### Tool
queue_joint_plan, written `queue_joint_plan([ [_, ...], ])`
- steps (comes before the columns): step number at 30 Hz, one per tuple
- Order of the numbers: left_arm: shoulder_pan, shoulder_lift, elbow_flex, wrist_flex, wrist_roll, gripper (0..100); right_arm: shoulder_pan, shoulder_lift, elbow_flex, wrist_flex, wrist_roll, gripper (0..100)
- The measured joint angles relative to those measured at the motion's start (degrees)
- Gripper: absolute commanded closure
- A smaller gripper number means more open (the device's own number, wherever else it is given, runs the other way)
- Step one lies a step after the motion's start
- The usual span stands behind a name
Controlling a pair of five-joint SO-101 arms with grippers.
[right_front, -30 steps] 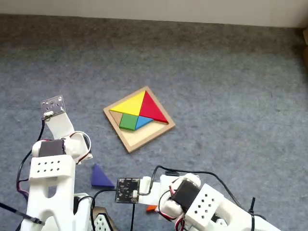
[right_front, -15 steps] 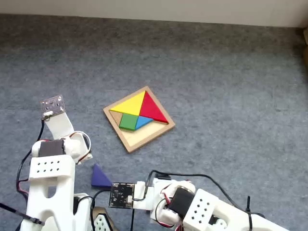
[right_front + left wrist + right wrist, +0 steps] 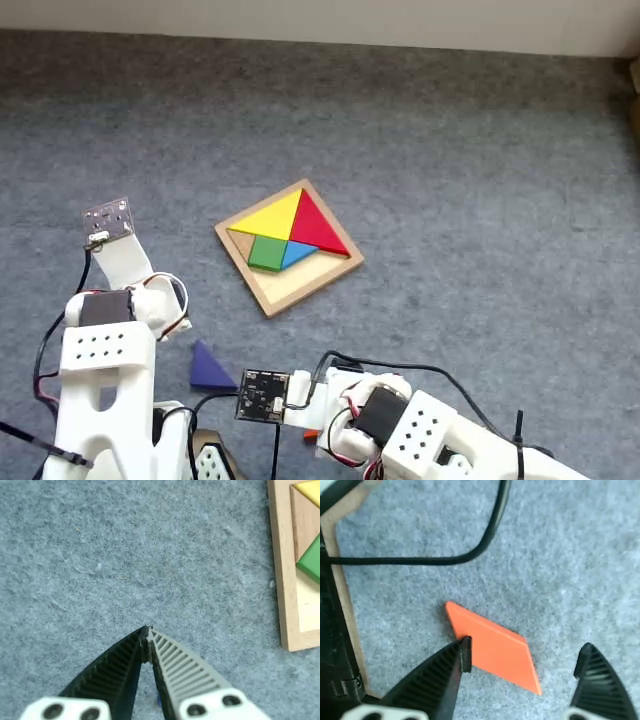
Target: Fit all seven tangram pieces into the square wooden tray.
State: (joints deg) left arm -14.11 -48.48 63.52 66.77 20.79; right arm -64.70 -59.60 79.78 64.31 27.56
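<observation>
The right jaws stood spread wide over the orange parallelogram (image 3: 492, 647), which lay flat on the grey tabletop (image 3: 480, 200). One tip was at the piece's edge and nothing was gripped. The left jaws were clenched, tips meeting and empty, just left of the square wooden tray (image 3: 285, 290). The tray lay mid-tabletop and held a yellow triangle (image 3: 272, 217), a red triangle (image 3: 318, 225), a green square (image 3: 265, 253) and a small blue triangle (image 3: 297, 253). A purple triangle (image 3: 208, 368) lay near-left of it. In the high view the right arm hid most of the parallelogram.
</observation>
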Motion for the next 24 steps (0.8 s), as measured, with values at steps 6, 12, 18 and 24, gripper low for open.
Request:
queue_joint_plan([
  [6, 0.0, 0.0, 0.0, 0.0, 0.0, 99, 0.0, 4.1, -0.8, -0.4, 0.0, 67.7],
  [12, 0.0, 0.0, 0.0, 0.0, 0.0, 99, 3.2, 19.8, -6.7, -2.6, 0.0, 67.7],
  [18, 0.0, 0.0, 0.0, 0.0, 0.0, 99, 9.8, 32.1, -14.2, -3.1, 2.8, 67.7],
  [24, 0.0, 0.0, 0.0, 0.0, 0.0, 99, 13.4, 33.3, -14.8, -3.1, 4.4, 67.7],
])
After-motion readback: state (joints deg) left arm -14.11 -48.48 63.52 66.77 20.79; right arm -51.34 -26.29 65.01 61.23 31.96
